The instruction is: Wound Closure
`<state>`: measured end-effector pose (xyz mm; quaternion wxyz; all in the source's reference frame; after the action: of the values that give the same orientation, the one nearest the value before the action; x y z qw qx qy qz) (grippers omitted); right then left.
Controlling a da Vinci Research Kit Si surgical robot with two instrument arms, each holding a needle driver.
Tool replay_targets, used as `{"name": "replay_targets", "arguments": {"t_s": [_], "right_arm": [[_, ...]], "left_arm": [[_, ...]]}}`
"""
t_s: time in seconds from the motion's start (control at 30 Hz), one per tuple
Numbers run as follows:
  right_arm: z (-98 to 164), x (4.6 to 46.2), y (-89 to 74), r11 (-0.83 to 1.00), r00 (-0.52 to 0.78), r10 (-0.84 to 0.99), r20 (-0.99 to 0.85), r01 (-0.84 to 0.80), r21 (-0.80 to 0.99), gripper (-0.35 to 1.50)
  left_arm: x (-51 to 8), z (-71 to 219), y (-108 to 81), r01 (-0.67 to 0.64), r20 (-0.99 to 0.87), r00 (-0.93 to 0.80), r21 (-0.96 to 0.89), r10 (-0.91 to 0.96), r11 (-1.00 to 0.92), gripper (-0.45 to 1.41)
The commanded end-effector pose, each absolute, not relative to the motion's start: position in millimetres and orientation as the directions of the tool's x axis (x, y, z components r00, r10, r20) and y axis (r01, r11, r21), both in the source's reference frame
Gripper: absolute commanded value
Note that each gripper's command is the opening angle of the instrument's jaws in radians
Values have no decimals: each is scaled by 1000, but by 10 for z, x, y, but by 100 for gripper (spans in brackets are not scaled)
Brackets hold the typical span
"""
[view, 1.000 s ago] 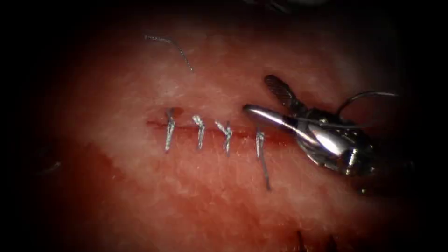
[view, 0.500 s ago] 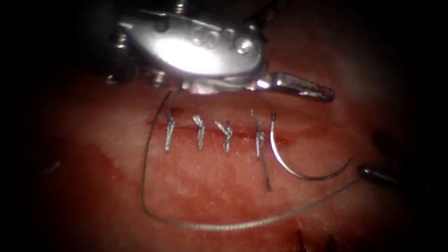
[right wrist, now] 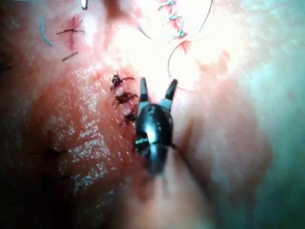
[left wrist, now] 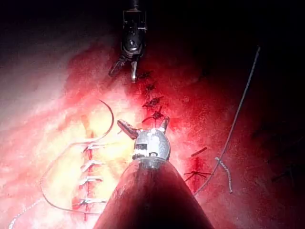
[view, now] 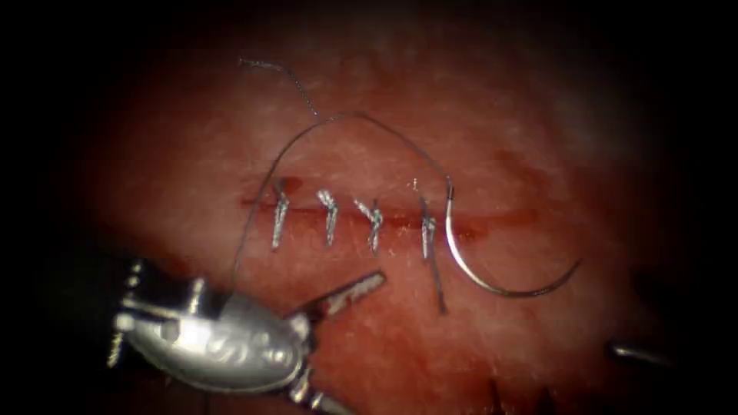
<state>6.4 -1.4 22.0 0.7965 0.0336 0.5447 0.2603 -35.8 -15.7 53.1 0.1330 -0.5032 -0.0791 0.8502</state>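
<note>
While the left gripper [view: 355,340] sits low at the left of the endoscope view with its jaws spread wide and nothing between them, the thread [view: 346,117] rises from beside its body. From there the thread arches over the tissue [view: 538,123] above the cut [view: 400,220] and comes down at the cut's right end. Four stitches [view: 329,217] cross the cut under that arch.

Just right of the last stitch, the thread joins the blunt end of the needle [view: 492,289]. The needle appears to lie loose on the surface, not driven in, though the blunt end is too small to be sure of. From that end, which points up, the curve crosses the cut, sweeps down and to the right, and finishes with the tip pointing up and right. Its long axis therefore runs from upper left to lower right, with the belly of the curve toward the bottom.

The needle lies up and to the right of the left gripper, whose upper jaw points toward the belly from nearby. The right gripper [right wrist: 157,93] also stands wide and empty. In the endoscope view it lies below and right of the needle's tip. I judge the left a little nearer, to the belly.
</note>
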Motion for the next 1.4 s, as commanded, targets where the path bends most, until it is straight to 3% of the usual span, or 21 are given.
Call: {"name": "replay_targets", "arguments": {"t_s": [0.03,0.1,0.37,0.57,0.87,0.9,0.93,0.97,1.17,1.4], "right_arm": [[214,84,-26,873,270,435,-859,-361,329,148],[210,92,-26,880,269,422,-866,-350,320,148],[208,117,-16,905,260,367,-893,-322,278,145],[216,130,-6,907,249,367,-896,-311,284,145],[226,140,5,908,233,362,-903,-306,286,147],[226,141,5,908,233,362,-903,-307,286,147],[227,143,5,908,233,362,-903,-308,285,147],[227,145,4,909,230,361,-904,-303,286,145],[232,151,4,922,223,338,-914,-274,274,138],[257,168,1,981,257,171,-951,-130,141,137]], "left_arm": [[-364,540,-167,-154,-831,-473,-249,292,-956,72],[-367,553,-165,-170,-829,-499,-193,254,-966,64],[-360,602,-156,-231,-832,-516,-95,205,-968,2],[-373,616,-163,-237,-833,-520,-72,189,-969,-5],[-400,618,-175,-190,-855,-500,-52,142,-980,12],[-401,618,-175,-191,-854,-500,-51,142,-980,9],[-402,619,-174,-193,-855,-498,-50,142,-980,-6],[-402,620,-173,-192,-856,-498,-50,141,-980,-45],[-393,619,-170,-173,-859,-500,-19,105,-985,-45],[-387,611,-161,-185,-865,-489,-22,111,-983,-45]]}}
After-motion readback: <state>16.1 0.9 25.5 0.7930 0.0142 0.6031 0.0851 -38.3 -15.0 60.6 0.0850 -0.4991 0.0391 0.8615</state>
